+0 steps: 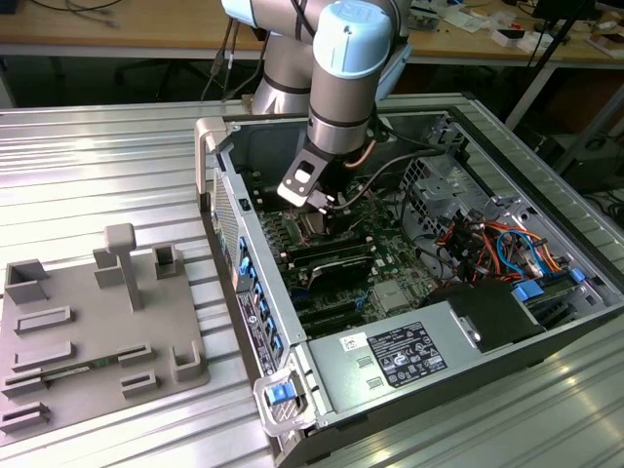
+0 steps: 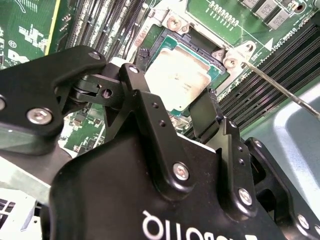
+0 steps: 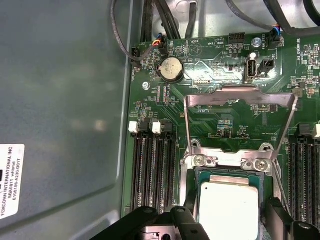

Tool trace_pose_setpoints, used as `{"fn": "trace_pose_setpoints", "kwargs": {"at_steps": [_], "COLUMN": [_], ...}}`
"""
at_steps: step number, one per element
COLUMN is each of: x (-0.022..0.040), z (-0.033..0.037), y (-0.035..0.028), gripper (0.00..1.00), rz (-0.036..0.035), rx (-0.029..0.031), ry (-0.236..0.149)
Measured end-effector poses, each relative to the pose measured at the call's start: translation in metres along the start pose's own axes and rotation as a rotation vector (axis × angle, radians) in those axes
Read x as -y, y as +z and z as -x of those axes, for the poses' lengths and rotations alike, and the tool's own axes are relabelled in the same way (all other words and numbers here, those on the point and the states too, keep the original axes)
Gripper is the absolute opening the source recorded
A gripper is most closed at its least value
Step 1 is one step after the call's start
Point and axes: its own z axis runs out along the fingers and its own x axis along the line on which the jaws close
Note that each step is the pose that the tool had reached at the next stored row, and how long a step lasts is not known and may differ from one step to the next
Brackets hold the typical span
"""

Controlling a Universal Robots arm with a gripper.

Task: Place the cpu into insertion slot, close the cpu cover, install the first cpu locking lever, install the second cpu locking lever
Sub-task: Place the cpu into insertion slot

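Jaws on the gripper (image 2: 169,91) are clamped on two opposite edges of the cpu (image 2: 176,70), spread to about its width. Chip's sitting flat down in the insertion slot (image 3: 231,171) on the green motherboard (image 3: 150,100), silver top up. Just past it the cpu cover (image 3: 240,94) is flipped up on its hinge, wide open. Memory slots (image 3: 150,172) run alongside the socket, with a coin battery (image 3: 170,67) further back. Exterior view has the arm (image 1: 341,88) reaching down into the open computer case (image 1: 255,292).
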Motion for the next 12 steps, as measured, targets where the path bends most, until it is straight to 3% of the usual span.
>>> {"fn": "trace_pose_setpoints", "kwargs": {"at_steps": [5,12], "x": [-0.0002,-0.0001], "z": [0.0000,0.0000], "y": [-0.0011,0.0030], "gripper": [0.61,0.61], "rz": [0.0002,-0.0001], "rx": [-0.0004,-0.0007], "ry": [0.000,0.000]}}
